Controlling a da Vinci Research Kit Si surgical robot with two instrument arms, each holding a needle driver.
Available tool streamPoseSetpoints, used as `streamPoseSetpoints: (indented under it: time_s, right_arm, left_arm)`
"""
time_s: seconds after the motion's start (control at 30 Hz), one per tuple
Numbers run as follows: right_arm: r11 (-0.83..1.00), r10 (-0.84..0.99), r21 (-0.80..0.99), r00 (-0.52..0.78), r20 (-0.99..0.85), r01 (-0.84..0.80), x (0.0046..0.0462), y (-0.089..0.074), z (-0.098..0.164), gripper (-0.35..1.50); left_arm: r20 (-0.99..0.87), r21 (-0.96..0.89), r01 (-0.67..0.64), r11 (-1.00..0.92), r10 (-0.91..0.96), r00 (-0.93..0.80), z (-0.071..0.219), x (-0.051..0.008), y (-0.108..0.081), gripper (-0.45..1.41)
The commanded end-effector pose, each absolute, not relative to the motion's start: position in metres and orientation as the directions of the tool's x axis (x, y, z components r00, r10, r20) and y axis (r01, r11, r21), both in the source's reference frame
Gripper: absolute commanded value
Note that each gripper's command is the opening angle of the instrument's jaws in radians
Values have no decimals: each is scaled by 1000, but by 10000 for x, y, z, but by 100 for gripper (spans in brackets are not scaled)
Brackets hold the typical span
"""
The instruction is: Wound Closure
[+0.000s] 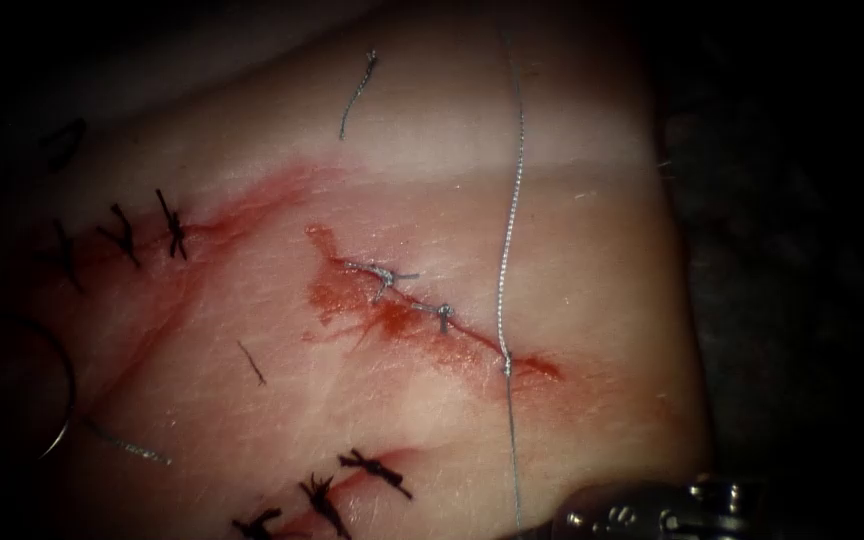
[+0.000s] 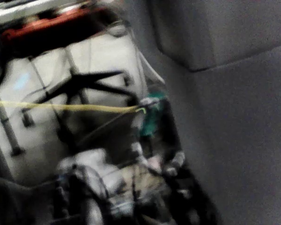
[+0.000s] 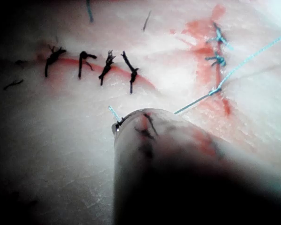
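The tissue (image 1: 372, 390) carries a red-stained cut (image 1: 422, 305) with two knotted stitches (image 1: 384, 273). A long thread (image 1: 508, 230) passes through the cut's right end, running toward the tissue's far and near edges. The right pincer (image 1: 652, 515) sits at the tissue's near edge; whether it is spread or pressed together cannot be told. A curved needle (image 1: 60, 395) lies at the tissue's left edge, free.

The cut (image 1: 432, 315) runs slantwise across the middle of the tissue (image 1: 592, 250), with two knots (image 1: 384, 272) on it. The thread (image 1: 512, 200) crosses the cut's right end, running from the far edge to the near edge beside the right tool (image 1: 672, 515). The needle (image 1: 57, 400) lies well to the cut's left.
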State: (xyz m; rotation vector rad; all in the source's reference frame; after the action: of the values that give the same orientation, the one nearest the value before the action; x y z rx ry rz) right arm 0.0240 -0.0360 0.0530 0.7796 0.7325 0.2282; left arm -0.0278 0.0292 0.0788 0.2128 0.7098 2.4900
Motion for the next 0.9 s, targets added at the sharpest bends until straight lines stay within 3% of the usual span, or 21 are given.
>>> streamPoseSetpoints:
  time_s: [0.03,0.07,0.1,0.13,0.23,0.33,0.5,0.6,0.7,0.77,0.83,0.9]
  right_arm:
    - [708,451,703,729,-516,60,247,-359,534,-35]
    - [707,454,705,726,-516,60,247,-357,534,-35]
    - [705,456,706,726,-515,58,248,-355,533,-18]
    - [710,468,703,717,-517,43,248,-351,531,46]
    - [725,497,689,692,-524,1,248,-343,525,128]
    - [732,506,681,677,-535,-9,247,-327,516,136]
    - [734,530,678,651,-544,-31,234,-294,496,136]
    - [729,590,675,606,-533,-115,215,-261,478,130]
    - [725,619,668,583,-527,-166,211,-248,477,120]
    - [659,710,699,535,-457,-277,207,-236,484,96]
    - [650,724,698,523,-449,-301,206,-235,488,91]
    - [642,743,686,501,-444,-342,205,-235,497,113]
  left_arm:
    - [-24,493,-486,-721,547,-836,789,-285,290,-45]
    - [-41,479,-500,-722,550,-834,787,-287,287,-45]
    - [-62,467,-514,-719,554,-830,785,-289,285,-45]
    - [-85,417,-547,-725,569,-818,782,-291,283,-45]
    - [-194,283,-630,-723,600,-776,773,-286,283,-45]
    - [-273,158,-721,-675,672,-688,757,-272,283,-45]
    - [-254,-97,-832,-546,822,-510,730,-246,275,-45]
    - [-213,-379,-850,-366,928,-304,703,-219,250,-45]
    - [-204,-394,-838,-378,925,-321,696,-214,245,-45]
    - [-223,-363,-831,-422,905,-363,692,-213,249,-45]
    - [-226,-363,-826,-430,901,-369,693,-214,251,-45]
    - [-287,-269,-729,-630,775,-563,699,-218,259,-45]
